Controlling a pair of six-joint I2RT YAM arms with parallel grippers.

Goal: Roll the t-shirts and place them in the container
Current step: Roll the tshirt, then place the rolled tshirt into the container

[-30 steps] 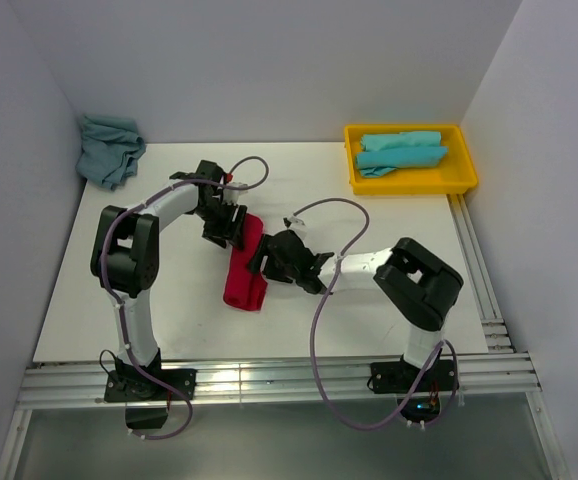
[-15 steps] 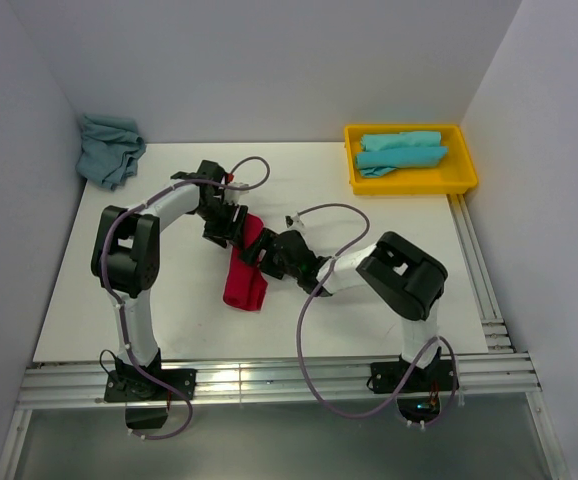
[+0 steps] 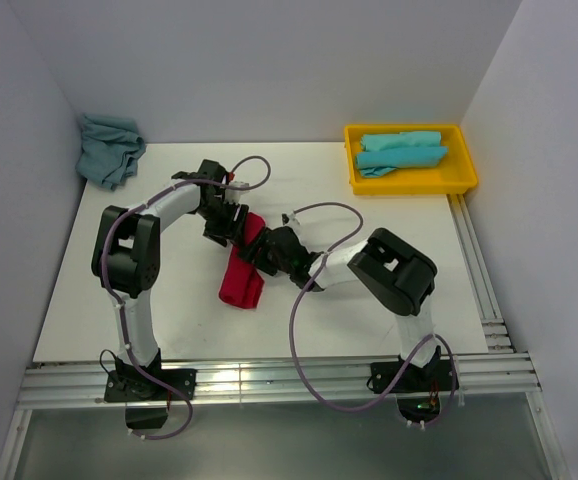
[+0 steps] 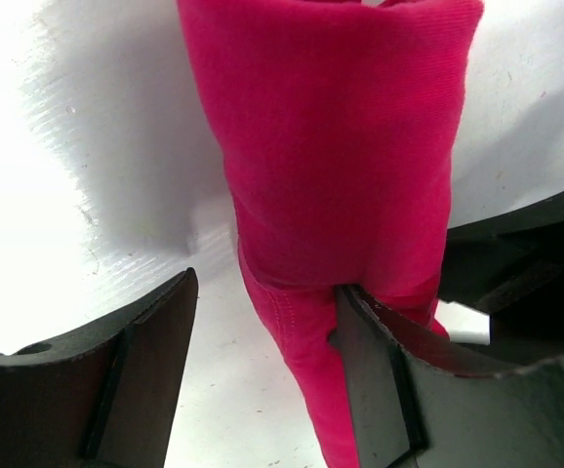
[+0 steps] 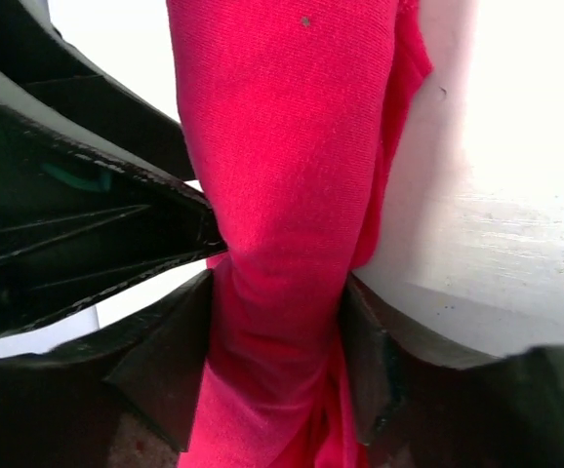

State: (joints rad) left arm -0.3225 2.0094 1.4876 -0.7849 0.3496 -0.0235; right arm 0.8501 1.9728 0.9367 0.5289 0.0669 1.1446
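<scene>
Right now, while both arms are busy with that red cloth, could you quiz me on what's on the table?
1. True or false: the right gripper is shut on the red t-shirt.
2. What colour are the t-shirts in the yellow tray? A red, B turquoise, C white.
3. Fill in: a crumpled turquoise t-shirt lies at the far ____ corner of the table.
Key: 1 true; 2 B; 3 left.
</scene>
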